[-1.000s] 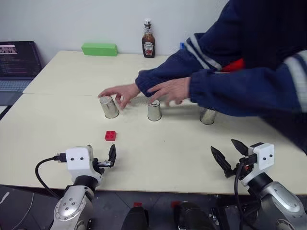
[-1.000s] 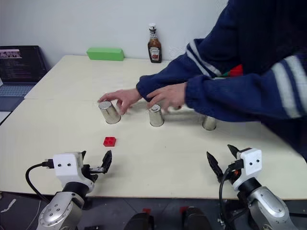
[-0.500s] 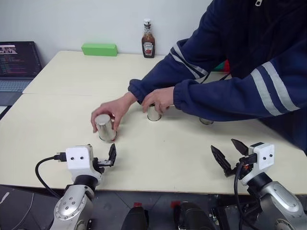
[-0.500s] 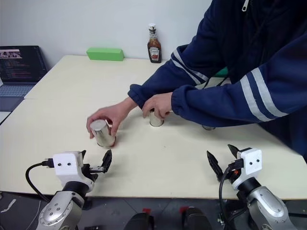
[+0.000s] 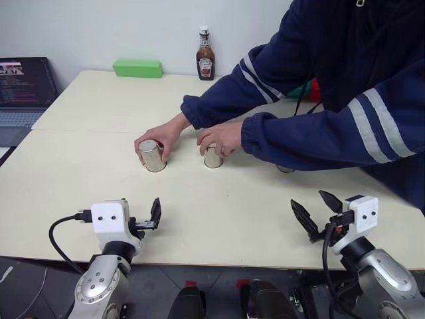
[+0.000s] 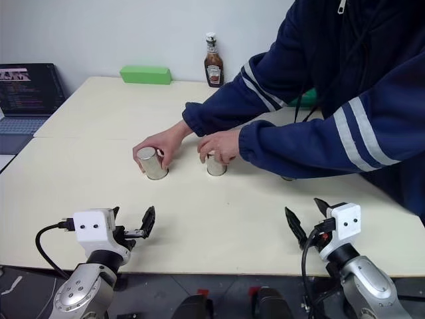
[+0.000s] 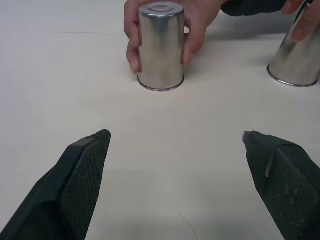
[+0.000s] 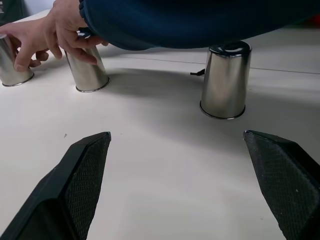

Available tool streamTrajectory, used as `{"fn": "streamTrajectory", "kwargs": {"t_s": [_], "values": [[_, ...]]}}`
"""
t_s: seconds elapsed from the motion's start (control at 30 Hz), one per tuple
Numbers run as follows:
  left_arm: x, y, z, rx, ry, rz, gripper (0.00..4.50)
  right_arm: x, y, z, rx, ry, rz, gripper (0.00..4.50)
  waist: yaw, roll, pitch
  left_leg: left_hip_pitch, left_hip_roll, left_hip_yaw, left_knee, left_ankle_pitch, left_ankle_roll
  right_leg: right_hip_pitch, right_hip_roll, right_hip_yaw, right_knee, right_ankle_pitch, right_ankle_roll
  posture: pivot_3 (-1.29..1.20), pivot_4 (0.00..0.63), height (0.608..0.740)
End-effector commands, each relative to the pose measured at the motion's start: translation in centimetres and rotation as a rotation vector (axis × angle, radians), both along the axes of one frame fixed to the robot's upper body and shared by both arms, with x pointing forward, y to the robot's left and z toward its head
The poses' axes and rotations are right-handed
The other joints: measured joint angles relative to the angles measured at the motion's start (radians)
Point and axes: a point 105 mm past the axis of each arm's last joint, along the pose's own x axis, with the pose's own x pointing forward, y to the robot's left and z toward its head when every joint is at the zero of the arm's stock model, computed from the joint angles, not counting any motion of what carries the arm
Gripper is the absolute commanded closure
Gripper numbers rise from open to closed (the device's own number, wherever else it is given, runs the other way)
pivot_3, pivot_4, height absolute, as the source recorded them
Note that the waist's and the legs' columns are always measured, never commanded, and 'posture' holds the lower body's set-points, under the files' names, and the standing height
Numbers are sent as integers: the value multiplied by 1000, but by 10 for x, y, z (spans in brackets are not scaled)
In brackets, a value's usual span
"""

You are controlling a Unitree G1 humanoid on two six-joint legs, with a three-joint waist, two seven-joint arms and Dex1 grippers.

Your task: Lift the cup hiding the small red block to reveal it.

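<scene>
Silver metal tumblers, three, stand upside down on the cream worktop: left cup and middle cup each under a person's hand, right cup untouched. Left end effector and right end effector both spread wide, empty, near the worktop's front edge.

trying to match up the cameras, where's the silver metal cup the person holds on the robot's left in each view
Left eye: shiny silver metal cup, left of centre, under the person's hand.
Right eye: same place.
Left wrist: straight ahead of that claw, upside down.
Right wrist: at the picture's edge, partly cut off.
Shared landmark: the second silver cup beside it.
</scene>
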Motion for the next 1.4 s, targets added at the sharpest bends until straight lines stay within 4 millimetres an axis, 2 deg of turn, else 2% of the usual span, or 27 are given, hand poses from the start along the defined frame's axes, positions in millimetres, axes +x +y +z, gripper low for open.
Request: {"fn": "streamTrajectory", "kwargs": {"t_s": [0.03,0.67,1.23,1.33,1.4], "values": [[0,-1,10,20,-39,-8,6,-1,3,13,-10,-49,12,0,0,0,0,0,0,0,0,0,0,0,0,0,0,0,0,0,150,740],[1,0,9,30,-32,-11,6,-3,3,8,-7,-42,7,0,0,0,0,0,0,0,0,0,0,0,0,0,0,0,0,0,150,740],[4,11,11,33,-42,19,6,4,9,17,-24,-57,52,0,0,0,0,0,0,0,0,0,0,0,0,0,0,0,0,0,150,740],[7,11,13,25,-48,1,6,8,15,15,-31,-56,103,0,0,0,0,0,0,0,0,0,0,0,0,0,1,0,0,0,150,740],[10,8,13,-4,-46,-43,6,15,28,11,-21,-21,192,0,-3,0,0,1,0,0,0,0,0,1,0,0,1,0,0,0,150,740]]}}
